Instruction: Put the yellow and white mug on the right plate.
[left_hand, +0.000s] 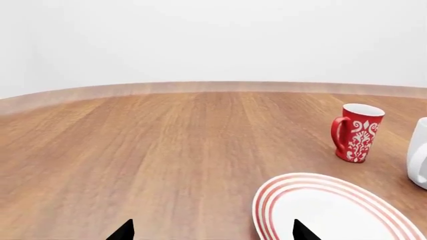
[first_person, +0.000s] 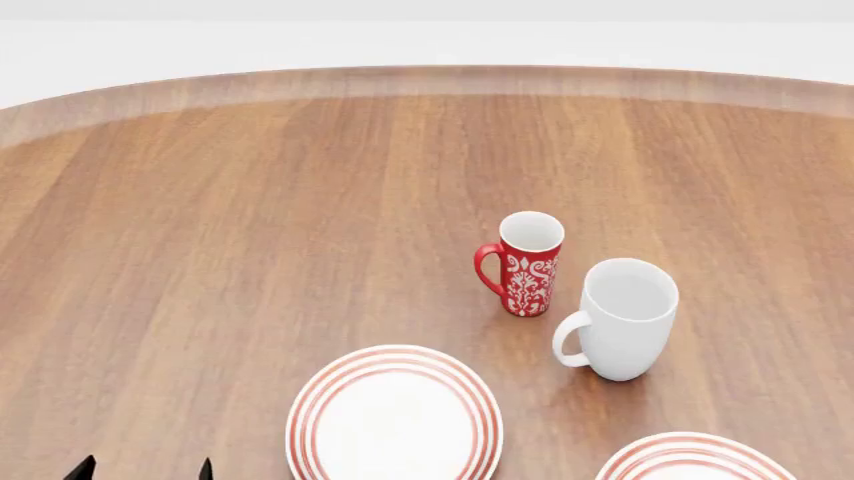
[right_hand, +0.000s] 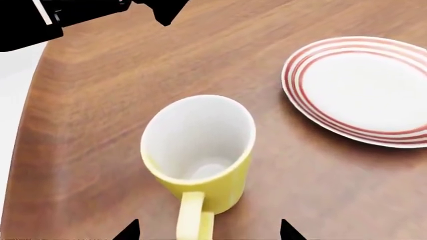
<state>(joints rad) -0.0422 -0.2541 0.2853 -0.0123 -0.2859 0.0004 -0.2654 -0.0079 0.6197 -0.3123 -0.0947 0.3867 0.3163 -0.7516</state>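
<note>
The yellow and white mug (right_hand: 200, 160) stands upright on the worktop (right_hand: 120, 90), well apart from the right plate (right_hand: 363, 87), so the placing is all yet to do; the right hand (right_hand: 208, 231) gapes empty around its handle; the left hand (left_hand: 212, 231) also hangs open.

My yellow and white mug (right_hand: 200, 155) shows only in my right wrist camera, close and near the middle of the picture. It stands upright on the wooden table, with a yellow body, a white inside and nothing in it. Its yellow handle points toward the camera. The right plate (first_person: 694, 442) sits at the lower right edge of the head view. It is flat, round and white with red concentric rings, bare, and partly cut off by the frame.
</note>
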